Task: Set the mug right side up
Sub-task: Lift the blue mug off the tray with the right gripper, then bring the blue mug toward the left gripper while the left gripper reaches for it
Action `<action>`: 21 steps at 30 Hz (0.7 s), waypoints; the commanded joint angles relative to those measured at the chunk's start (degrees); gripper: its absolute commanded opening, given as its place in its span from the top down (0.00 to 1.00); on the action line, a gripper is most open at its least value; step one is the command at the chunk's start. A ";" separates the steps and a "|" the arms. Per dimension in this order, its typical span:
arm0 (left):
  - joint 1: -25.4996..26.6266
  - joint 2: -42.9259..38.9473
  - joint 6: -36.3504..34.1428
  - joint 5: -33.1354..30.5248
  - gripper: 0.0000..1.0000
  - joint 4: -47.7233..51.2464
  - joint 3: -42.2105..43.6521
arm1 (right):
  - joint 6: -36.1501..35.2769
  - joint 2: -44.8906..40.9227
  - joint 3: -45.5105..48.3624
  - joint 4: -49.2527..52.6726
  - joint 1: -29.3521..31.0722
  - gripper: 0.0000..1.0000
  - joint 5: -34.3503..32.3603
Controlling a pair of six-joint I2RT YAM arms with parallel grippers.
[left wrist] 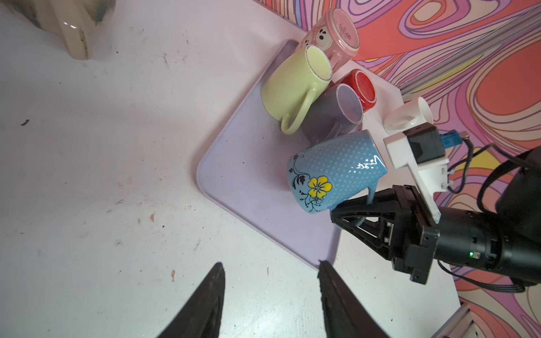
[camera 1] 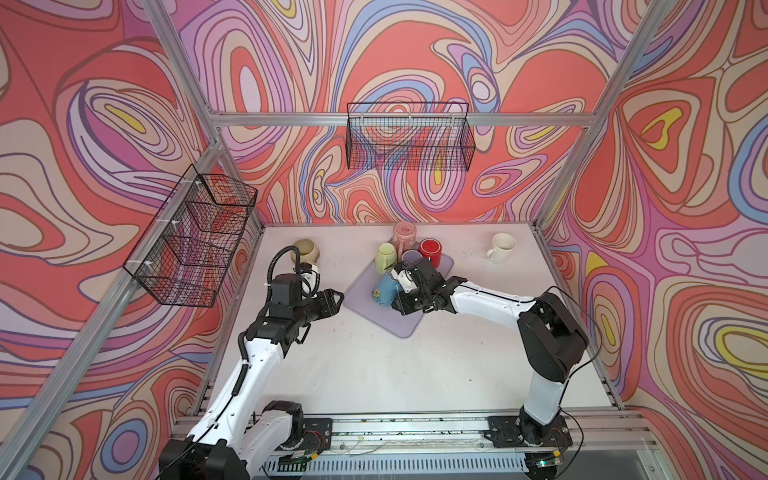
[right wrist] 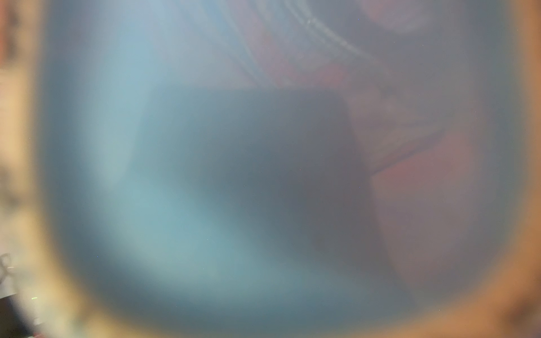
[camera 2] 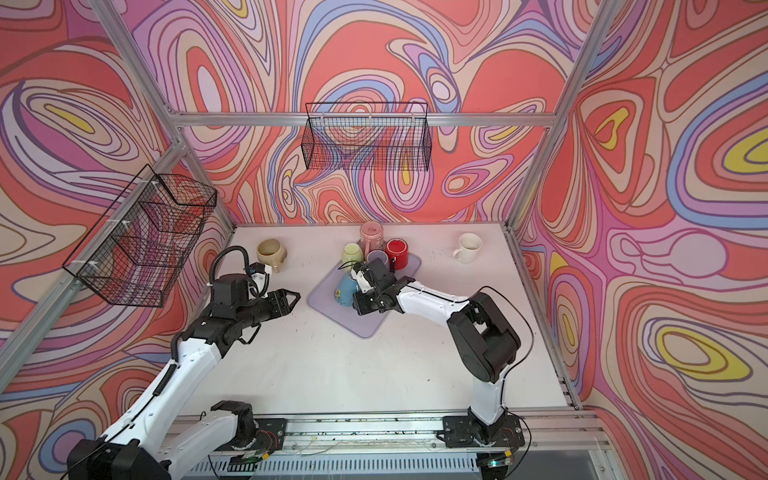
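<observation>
**Left wrist view: blue mug (left wrist: 333, 172) tipped, its handle pinched by the right gripper (left wrist: 348, 216)**

In both top views we see the table (camera 1: 374, 374) filling the lower middle of the frame. A side basket (camera 1: 195, 237) hangs at mid-left and a back basket (camera 1: 409, 137) above centre, both on the frame rails. The mat (camera 1: 405, 326) lies cornerwise just below the frame's centre.

The right arm comes in from the lower right and ends over the mat. Its jaws are closed on the blue mug's handle, and in the left wrist view the handle shows through the gaps in the fingers. The blue mug is at the centre of the top views, over the mat. It leans with its base raised toward the gripper and its yellow flower facing the left of the frame. We cannot tell whether its rim touches the mat. The right wrist view gives us only a blue blur.

The left gripper (left wrist: 270, 263) sits left of centre in the top views. Its jaws are apart with nothing between them, above bare table just beside the mat's left corner.

Above the blue mug in the frame, four mugs cluster base up at the mat's upper end: pink (camera 1: 404, 235), green (camera 1: 384, 257), red (camera 1: 431, 250) and grey (camera 1: 409, 257). Off the mat, a white mug (camera 1: 502, 247) stands mouth up at the table's upper right. A beige mug (camera 1: 306, 251) stands mouth up at its upper left.
</observation>
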State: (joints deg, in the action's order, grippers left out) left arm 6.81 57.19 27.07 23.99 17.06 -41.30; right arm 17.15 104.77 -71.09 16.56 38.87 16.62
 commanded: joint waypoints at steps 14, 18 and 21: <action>0.53 4.78 10.85 20.78 0.44 -23.59 1.75 | 13.12 -13.33 11.99 -27.67 -9.67 0.87 21.54; 0.66 6.23 14.72 24.45 0.44 -28.91 1.75 | 16.10 -14.71 14.06 -32.25 -11.30 0.87 23.90; 1.20 7.08 18.33 26.54 0.44 -33.39 1.22 | 17.80 -15.11 14.93 -35.00 -12.04 0.87 25.25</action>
State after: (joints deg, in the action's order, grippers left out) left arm 7.35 63.75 40.66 46.02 -8.60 -39.75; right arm 32.56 92.31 -56.38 -9.47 27.29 37.93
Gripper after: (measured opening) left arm 0.561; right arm 0.151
